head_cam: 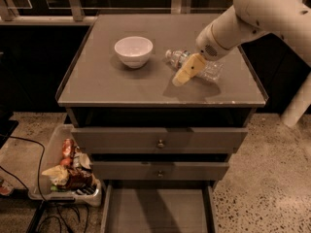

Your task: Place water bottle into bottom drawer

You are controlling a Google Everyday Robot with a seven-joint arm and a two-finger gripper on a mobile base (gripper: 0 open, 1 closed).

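The water bottle (212, 70) lies on its side on the cabinet top, right of centre, with its cap end pointing left toward the white bowl (133, 50). My gripper (184, 74) hangs from the white arm coming in from the upper right. It is low over the middle of the bottle and covers part of it. The bottom drawer (158, 212) is pulled out at the foot of the cabinet, and its flat floor is bare.
Two closed grey drawer fronts with round knobs (160, 143) sit above the open drawer. A plastic bin of snack bags (68, 171) and cables lie on the floor to the left. A railing runs behind the cabinet.
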